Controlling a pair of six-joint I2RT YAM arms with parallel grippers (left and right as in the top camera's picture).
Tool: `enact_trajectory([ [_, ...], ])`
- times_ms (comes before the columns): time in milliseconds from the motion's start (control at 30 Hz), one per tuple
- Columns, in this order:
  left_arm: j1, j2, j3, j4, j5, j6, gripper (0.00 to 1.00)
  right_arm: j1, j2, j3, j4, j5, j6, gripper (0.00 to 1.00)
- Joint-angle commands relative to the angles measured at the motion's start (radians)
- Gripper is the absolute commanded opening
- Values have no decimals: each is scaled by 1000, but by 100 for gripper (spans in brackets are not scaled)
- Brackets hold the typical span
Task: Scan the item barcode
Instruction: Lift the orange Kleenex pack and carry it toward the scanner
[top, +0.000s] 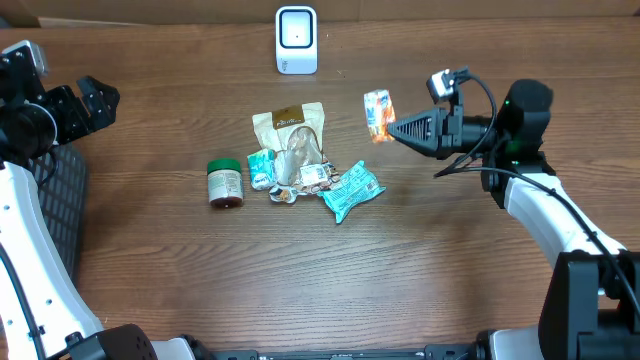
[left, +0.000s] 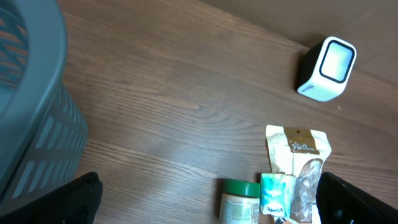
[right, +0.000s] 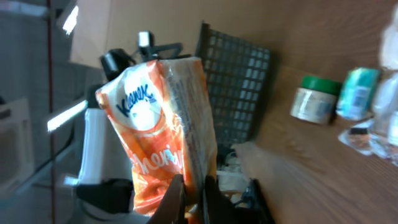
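Looking at where things stand, I'd say the pick-up half is done and the actual scan isn't. The right hand (top: 393, 128) is clamped tight on the bottom edge of the orange Kleenex pack (top: 379, 113). It holds the pack upright and, judging by the wrist view, clear of the desk (top: 180, 290).

The pack sits right of the leftover pile: a beige pouch (top: 290, 130), a teal packet (top: 352, 190) and a green-lidded jar (top: 225, 184). The white scanner (top: 296, 40) is at the far edge of the desk, and the pack is near it but off to one side, not in front of its window.

I can't spot a barcode in any view, just the logo face and a seam. So I reckon what's left is turning the right side toward the scanner and moving it across.

The left hand (top: 98, 100) sits spread wide over by the dark basket (top: 62, 185), holding nothing.
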Motion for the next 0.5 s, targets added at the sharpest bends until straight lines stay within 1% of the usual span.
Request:
enact_trajectory([
  [0, -7, -6, 17, 0, 15, -16, 100, 0, -14, 10, 230, -22, 456, 4],
  [67, -7, -6, 17, 0, 15, -16, 100, 1, -14, 10, 386, 0, 587, 4],
  [133, -7, -6, 17, 1, 15, -16, 100, 7, -14, 10, 507, 30, 672, 4],
  [167, -7, -6, 17, 0, 15, -16, 100, 14, -14, 10, 548, 50, 692, 4],
  [200, -7, -6, 17, 0, 15, -16, 100, 23, -14, 10, 550, 61, 693, 4],
  [267, -7, -6, 17, 0, 15, -16, 100, 37, -12, 10, 549, 68, 685, 4],
  [367, -7, -6, 17, 0, 15, -16, 100, 62, -12, 10, 513, 79, 618, 4],
  [400, -7, -6, 17, 0, 15, -16, 100, 71, -12, 10, 485, 84, 586, 4],
  [467, -7, -6, 17, 0, 15, -16, 100, 93, -12, 10, 370, 97, 464, 4],
])
